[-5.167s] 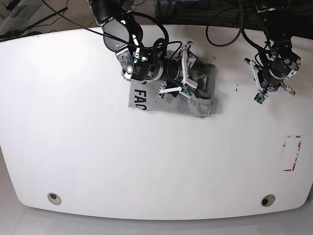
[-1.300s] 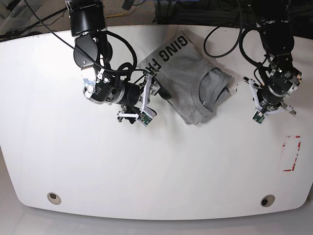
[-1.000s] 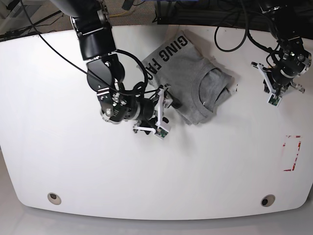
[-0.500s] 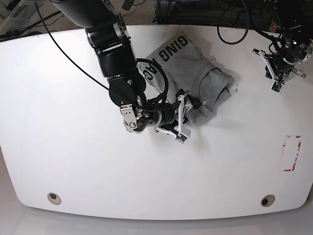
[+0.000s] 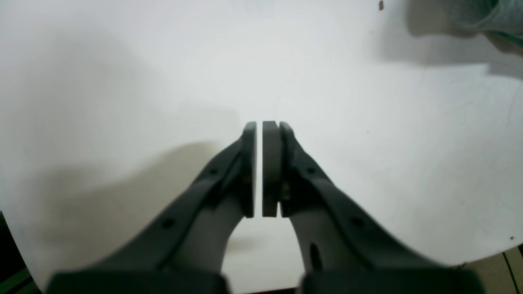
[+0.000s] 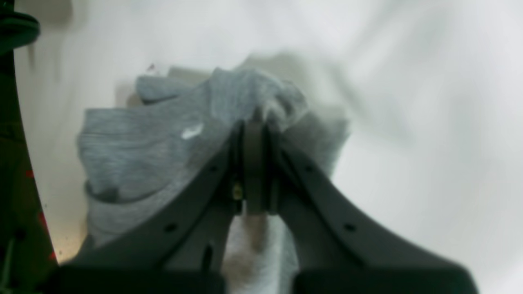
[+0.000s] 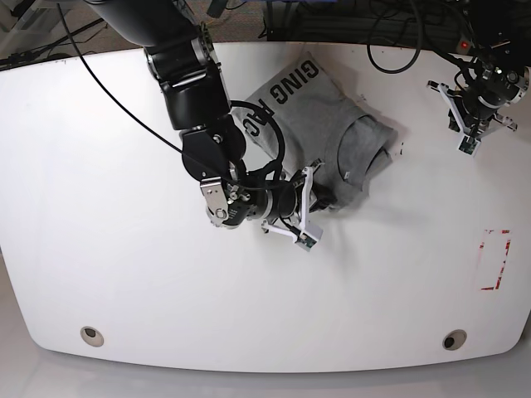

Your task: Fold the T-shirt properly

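The light grey T-shirt [image 7: 328, 124] lies partly folded on the white table [image 7: 124, 274], its dark lettering facing up at the far left end. My right gripper [image 7: 323, 197] is at the shirt's near corner. In the right wrist view this gripper [image 6: 254, 122] is shut on a bunched fold of the T-shirt [image 6: 163, 139]. My left gripper [image 7: 479, 112] hovers at the table's far right, well apart from the shirt. In the left wrist view this gripper [image 5: 261, 126] is shut on nothing over bare table, with a bit of the T-shirt [image 5: 490, 16] at the top right edge.
A red marked rectangle [image 7: 495, 259] sits near the table's right edge. Two round holes [image 7: 92, 335] [image 7: 453, 340] lie along the front edge. Dark cables [image 7: 390, 50] hang over the back edge. A small dark speck [image 7: 401, 149] lies just right of the shirt.
My right arm swung in from the left to the shirt's near corner, and its jaws closed on the fabric. The left arm shifted slightly toward the far right corner.
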Tool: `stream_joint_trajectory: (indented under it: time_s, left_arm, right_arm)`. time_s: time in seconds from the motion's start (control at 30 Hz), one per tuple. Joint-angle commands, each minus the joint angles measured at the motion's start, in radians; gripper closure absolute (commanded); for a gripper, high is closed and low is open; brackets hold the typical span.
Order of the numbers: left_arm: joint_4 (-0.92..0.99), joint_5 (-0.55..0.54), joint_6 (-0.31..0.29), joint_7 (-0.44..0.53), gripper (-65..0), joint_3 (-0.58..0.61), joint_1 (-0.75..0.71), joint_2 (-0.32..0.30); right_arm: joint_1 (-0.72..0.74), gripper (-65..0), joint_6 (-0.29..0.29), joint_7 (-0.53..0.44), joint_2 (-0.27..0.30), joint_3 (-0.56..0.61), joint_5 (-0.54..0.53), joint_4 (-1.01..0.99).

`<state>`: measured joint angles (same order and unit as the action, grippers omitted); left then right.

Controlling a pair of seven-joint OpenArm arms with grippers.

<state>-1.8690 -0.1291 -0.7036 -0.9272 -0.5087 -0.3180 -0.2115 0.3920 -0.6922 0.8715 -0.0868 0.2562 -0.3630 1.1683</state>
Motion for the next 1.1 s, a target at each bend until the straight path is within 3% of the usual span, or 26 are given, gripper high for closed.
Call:
stream_joint_trajectory:
  time_s: [0.0,0.3,0.57,0.67,0.77,0.9,0.97,1.07]
  left_arm:
    - [-0.016,-0.007,0.005,0.012,-0.6,-0.003,0.006,-0.013]
    - [-0.016,-0.004,0.005,0.012,-0.6,0.017,0.009,0.005]
    - [-0.016,-0.001,0.005,0.012,-0.6,0.081,0.004,0.005]
    - [-0.016,-0.001,0.005,0.012,-0.6,0.098,0.006,0.005]
    - [-0.022,-0.001,0.005,0.012,-0.6,0.126,0.007,0.005]
    - [-0.024,-0.001,0.005,0.012,-0.8,0.164,0.009,0.005]
    - [-0.025,-0.002,0.005,0.012,-0.8,0.187,0.016,0.005]
    - [-0.025,-0.002,0.005,0.012,-0.8,0.242,0.053,0.005]
  right_arm:
    - [0.006,0.0,-0.006,-0.021,0.003,-0.004,-0.021,0.098]
    - [-0.044,0.0,-0.006,-0.021,0.055,-0.048,-0.020,0.275]
    - [0.003,-0.5,-0.006,-0.030,0.058,-0.186,-0.009,0.154]
    - [0.017,-5.7,-0.006,-0.074,0.058,-0.186,-0.009,0.080]
    - [0.023,-18.9,-0.006,-0.150,0.074,-0.186,0.005,0.026]
    - [0.022,-37.4,-0.006,-0.145,0.089,-0.189,-0.005,0.049]
    - [0.006,-41.4,-0.006,-0.110,0.121,-0.189,-0.023,0.092]
    - [-0.034,-40.4,-0.006,-0.044,0.150,-0.189,-0.069,0.177]
